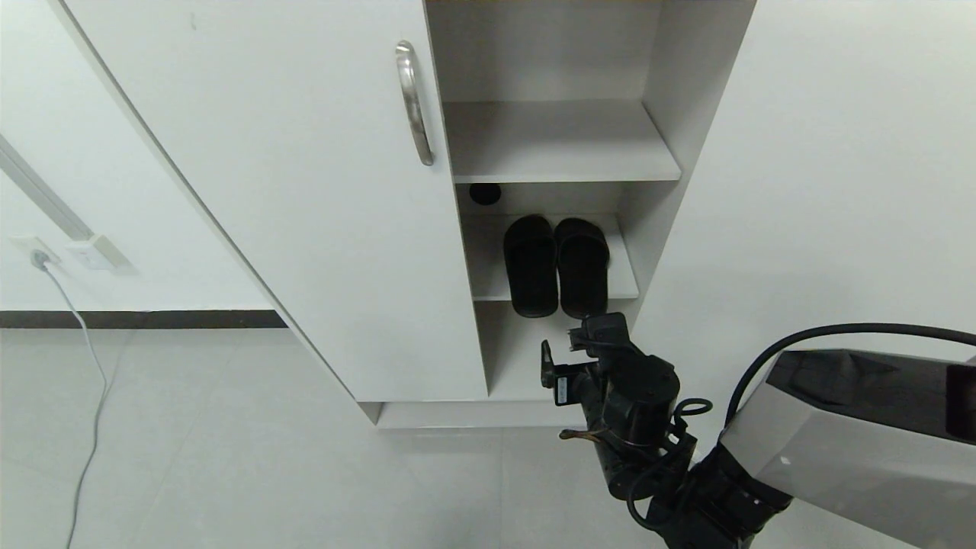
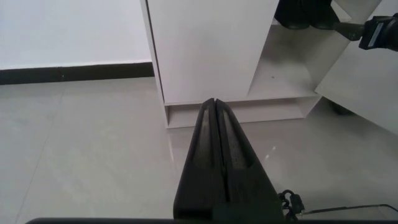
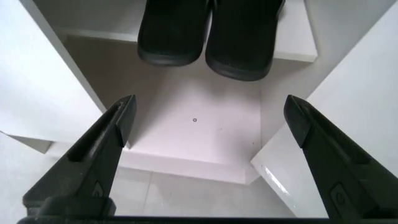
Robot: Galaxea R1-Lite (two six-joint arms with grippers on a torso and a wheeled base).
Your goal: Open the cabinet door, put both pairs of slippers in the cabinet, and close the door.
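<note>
One pair of black slippers (image 1: pixel 557 263) lies side by side on the middle shelf (image 1: pixel 488 286) of the white cabinet, heels overhanging the shelf's front edge. My right gripper (image 1: pixel 564 345) hangs open just below and in front of them, level with the bottom compartment. From the right wrist, the slippers (image 3: pixel 205 31) sit above the open gripper (image 3: pixel 210 115), nothing between its fingers. My left gripper (image 2: pixel 214 107) is shut and empty, low over the floor, facing the cabinet base (image 2: pixel 236 112). The slippers (image 2: pixel 305 15) and the right gripper (image 2: pixel 379 31) are seen there too.
The cabinet's left door (image 1: pixel 305 191) with its metal handle (image 1: pixel 414 103) is closed. The right door (image 1: pixel 823 175) stands swung open at the right. An upper shelf (image 1: pixel 557 141) is bare. A wall socket (image 1: pixel 34 255) and cable (image 1: pixel 91 396) are at the far left on the tiled floor.
</note>
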